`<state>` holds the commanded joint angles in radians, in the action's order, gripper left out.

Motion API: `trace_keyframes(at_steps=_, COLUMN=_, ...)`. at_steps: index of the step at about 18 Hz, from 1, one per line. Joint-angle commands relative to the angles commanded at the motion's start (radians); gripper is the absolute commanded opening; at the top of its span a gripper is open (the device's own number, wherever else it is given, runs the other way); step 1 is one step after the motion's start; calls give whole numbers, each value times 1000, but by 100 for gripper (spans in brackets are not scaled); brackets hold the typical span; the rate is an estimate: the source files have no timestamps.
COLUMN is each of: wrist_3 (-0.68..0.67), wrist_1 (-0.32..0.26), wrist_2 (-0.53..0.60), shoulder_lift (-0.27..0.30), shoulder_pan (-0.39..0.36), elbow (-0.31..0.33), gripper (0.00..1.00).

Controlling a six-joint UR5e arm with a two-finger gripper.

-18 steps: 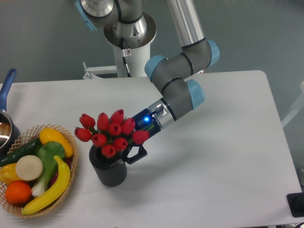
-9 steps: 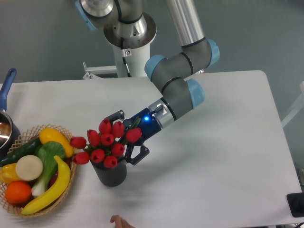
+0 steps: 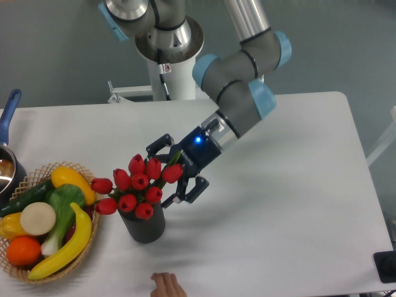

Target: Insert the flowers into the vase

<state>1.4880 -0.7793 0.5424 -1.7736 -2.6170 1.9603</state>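
Observation:
The flowers (image 3: 137, 185), a bunch of glossy red tulip heads, stand in the vase (image 3: 145, 225), a short dark ribbed cylinder on the white table. The heads lean left over its mouth, and the stems are mostly hidden inside. My gripper (image 3: 176, 170) is open just to the right of the bunch and a little above the vase. Its black fingers (image 3: 194, 188) are spread apart and hold nothing.
A woven basket (image 3: 93, 213) with a banana, an orange and vegetables sits left of the vase. A pot with a blue handle (image 3: 7, 116) is at the far left edge. A person's fingertips (image 3: 166, 286) show at the bottom edge, in front of the vase.
The gripper has let go of the flowers, opened, and drawn back up and to the right. The flowers have dropped into the vase and lean left. A hand has come in at the bottom edge.

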Motion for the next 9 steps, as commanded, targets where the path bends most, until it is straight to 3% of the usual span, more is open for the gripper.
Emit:
trace_keyframes(at_steps=3, wrist_3=15, wrist_1=2, wrist_2=167, shoulder_lift=74, shoulder_pan=-23, elbow=32, gripper=100)
trace_keyframes(at_steps=9, wrist_3=18, wrist_1=-5, wrist_2=336, shoulder_lift=229, shoulder_pan=-109, elbow=43, gripper=100)
